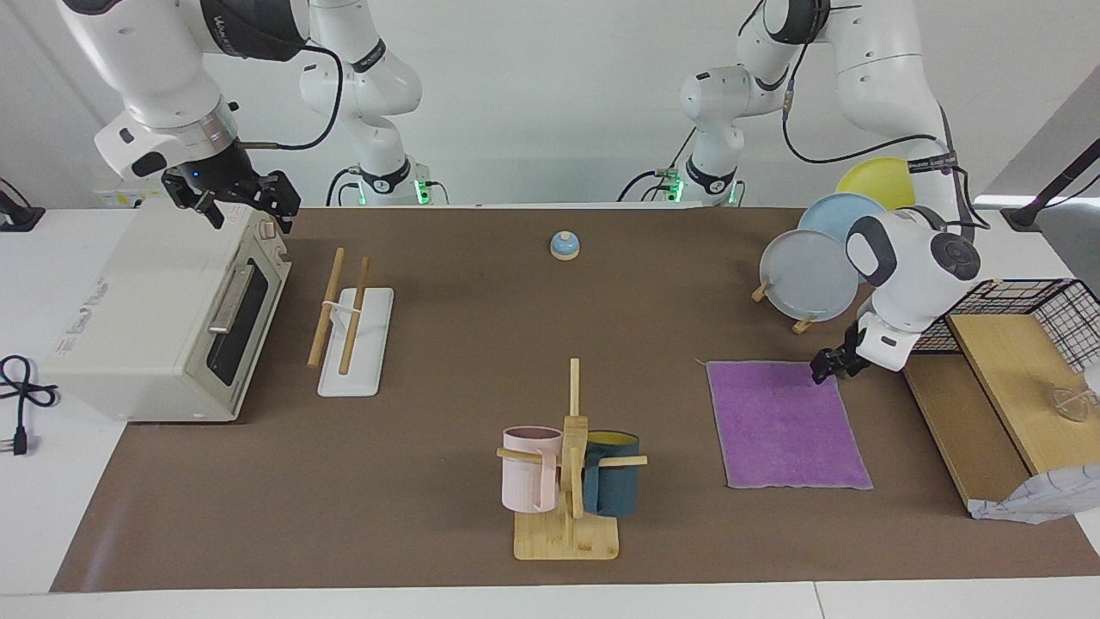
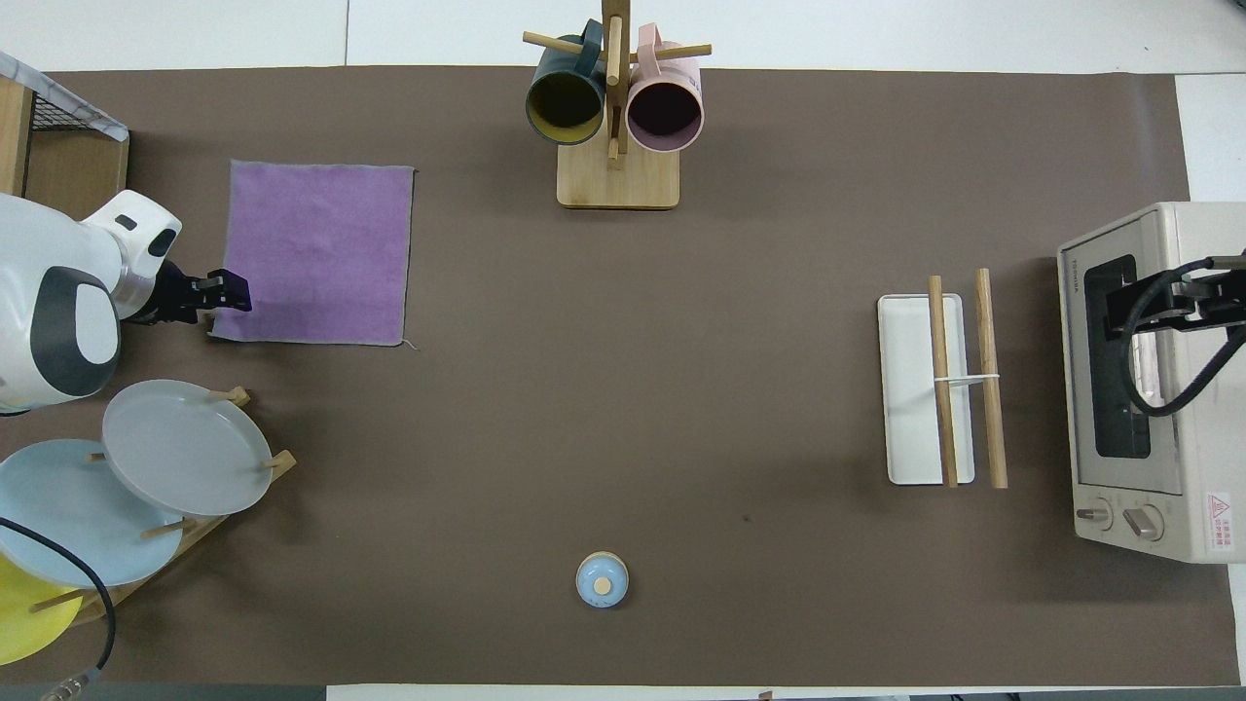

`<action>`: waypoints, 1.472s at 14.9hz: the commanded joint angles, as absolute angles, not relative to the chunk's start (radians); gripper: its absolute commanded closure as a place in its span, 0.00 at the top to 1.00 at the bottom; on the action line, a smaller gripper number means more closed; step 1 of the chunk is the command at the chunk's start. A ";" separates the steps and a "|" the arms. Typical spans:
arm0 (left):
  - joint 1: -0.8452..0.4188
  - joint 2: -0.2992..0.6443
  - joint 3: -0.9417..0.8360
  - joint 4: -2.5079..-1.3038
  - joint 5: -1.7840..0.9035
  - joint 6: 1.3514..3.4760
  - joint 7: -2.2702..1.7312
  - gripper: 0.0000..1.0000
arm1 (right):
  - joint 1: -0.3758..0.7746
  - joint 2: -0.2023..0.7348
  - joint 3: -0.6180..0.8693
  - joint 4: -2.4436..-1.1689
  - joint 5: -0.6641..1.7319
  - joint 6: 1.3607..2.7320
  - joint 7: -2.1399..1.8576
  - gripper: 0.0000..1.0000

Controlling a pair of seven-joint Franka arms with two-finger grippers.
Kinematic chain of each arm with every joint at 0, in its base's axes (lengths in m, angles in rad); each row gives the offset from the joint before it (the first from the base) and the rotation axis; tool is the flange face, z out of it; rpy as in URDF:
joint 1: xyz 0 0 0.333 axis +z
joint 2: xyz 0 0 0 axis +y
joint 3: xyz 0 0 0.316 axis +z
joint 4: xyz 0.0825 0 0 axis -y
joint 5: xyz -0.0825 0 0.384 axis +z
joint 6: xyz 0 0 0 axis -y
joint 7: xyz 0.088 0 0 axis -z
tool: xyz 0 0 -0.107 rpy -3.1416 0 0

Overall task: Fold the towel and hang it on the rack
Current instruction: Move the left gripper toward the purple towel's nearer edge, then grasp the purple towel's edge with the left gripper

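The left gripper (image 1: 827,368) is down at the corner of the purple towel (image 1: 786,423) that lies nearest the robots and toward the left arm's end of the table. Its fingers are still apart, starting to close, not yet pinched on the cloth. The towel lies flat and unfolded, purple face up, reaching away from the gripper along the table.

Risks, as I judge them: if the fingers close on the mat beside the hem instead of on the cloth, the corner stays down and the fold never starts. If they catch only the thin edge, it may slip out as the corner is carried over. A lift at one corner alone could drag the whole towel askew and give a crooked fold that hangs badly.

The rack (image 1: 353,325) stands well apart from this gripper, toward the right arm's end, beside the toaster oven (image 1: 163,314). The right gripper (image 1: 245,202) waits over that oven, fingers apart.

Counting outward from the left gripper:
- one towel
- three plates (image 1: 812,273) on their stand, just beside the gripper
- one wire basket (image 1: 1023,309) on a wooden shelf
- two mugs (image 1: 567,468) on one mug tree
- one small blue bell (image 1: 565,245)
- one rack with two rods
- one toaster oven
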State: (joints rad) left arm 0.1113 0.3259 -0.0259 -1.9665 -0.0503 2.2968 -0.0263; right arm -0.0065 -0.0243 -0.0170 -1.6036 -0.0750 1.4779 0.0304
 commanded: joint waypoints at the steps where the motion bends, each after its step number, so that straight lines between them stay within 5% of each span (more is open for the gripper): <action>1: 0.121 0.322 -0.029 -1.977 -0.077 2.280 -0.028 0.65 | -0.017 -0.035 -0.015 -1.618 -0.061 1.488 0.020 1.00; 6: 0.133 0.322 -0.029 -1.985 -0.087 2.278 -0.028 0.53 | -0.015 -0.035 -0.015 -1.618 -0.061 1.488 0.020 1.00; 13: 0.132 0.322 -0.028 -1.979 -0.114 2.270 -0.018 0.00 | -0.015 -0.035 -0.015 -1.618 -0.061 1.488 0.018 1.00; 22: 0.120 0.273 -0.026 -1.960 -0.101 2.238 0.161 0.00 | -0.015 -0.037 -0.015 -1.618 -0.061 1.488 0.020 1.00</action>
